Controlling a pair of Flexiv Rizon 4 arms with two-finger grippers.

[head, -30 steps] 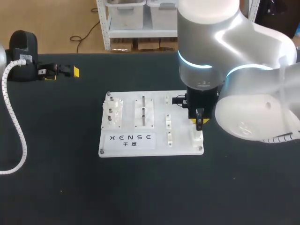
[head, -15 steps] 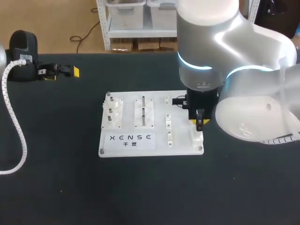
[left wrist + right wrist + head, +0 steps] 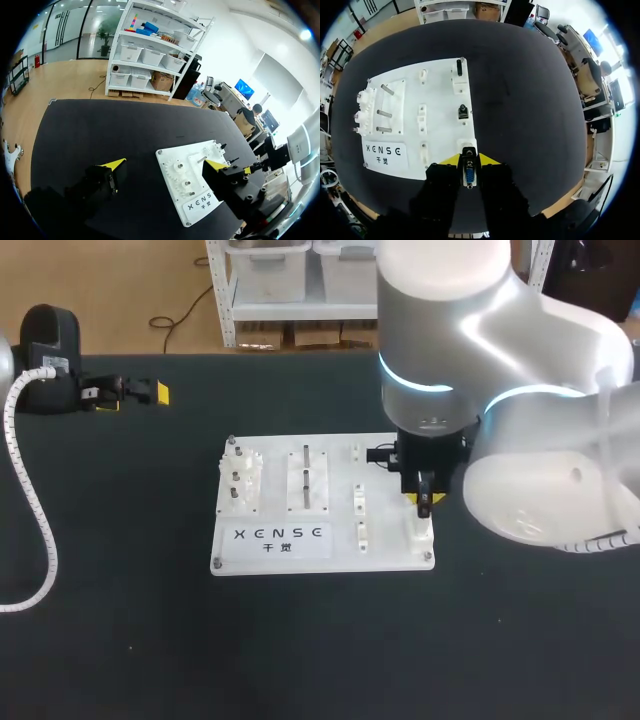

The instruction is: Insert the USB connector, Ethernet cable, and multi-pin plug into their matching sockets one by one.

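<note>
The right gripper [image 3: 469, 162] is clamping the multi-pin plug [image 3: 469, 174] right by the socket [image 3: 418, 532] at the board's [image 3: 270, 540] four o'clock corner. The left gripper [image 3: 165, 166] is hanging wide open and empty at the table's ten o'clock.

The right arm [image 3: 545, 475] has shifted very slightly.

A board [image 3: 385, 540] lies near the middle of the table [image 3: 150, 640], with pegs [image 3: 240, 485] standing along its left edge. The right gripper [image 3: 424, 502], its arm coming in from the right, is over the board's near right corner, with the plug [image 3: 469, 172] between its fingers and a socket [image 3: 418, 532] right under it. The left gripper [image 3: 140, 392] is at the table's far left corner, well apart from the board.
</note>
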